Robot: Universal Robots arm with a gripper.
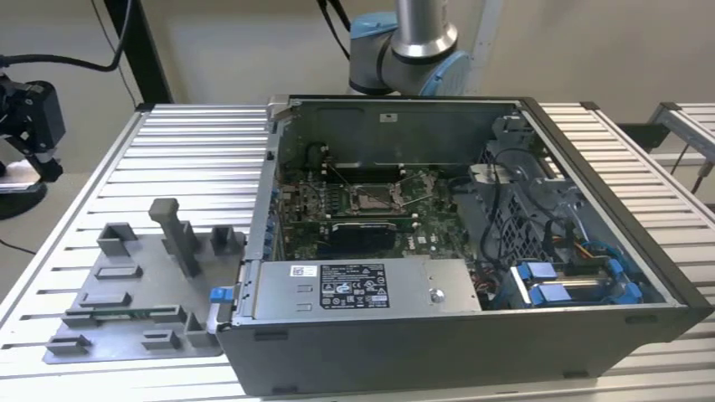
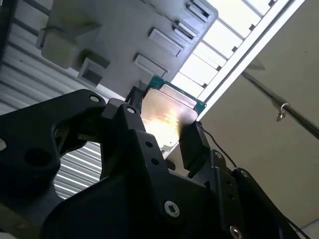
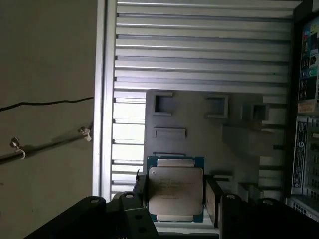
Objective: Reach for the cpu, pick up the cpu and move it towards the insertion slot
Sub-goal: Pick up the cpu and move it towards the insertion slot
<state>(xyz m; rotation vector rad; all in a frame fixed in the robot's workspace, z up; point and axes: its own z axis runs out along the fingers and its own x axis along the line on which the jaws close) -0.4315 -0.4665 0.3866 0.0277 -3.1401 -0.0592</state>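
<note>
You're in the carry step: your hand (image 3: 175, 195) is closed to chip width on two opposite edges of the cpu (image 3: 175, 186), a thin square with a dull silvery lid and a green rim. I judge it is held clear above the grey moulded plate (image 3: 199, 122) on the ribbed metal surface (image 3: 199, 50). In the exterior view the slot (image 1: 376, 198), a steel frame round a dark centre, lies at 2 o'clock from that plate, so this carry calls for a level, steady grip on those thin smooth edges.
</note>
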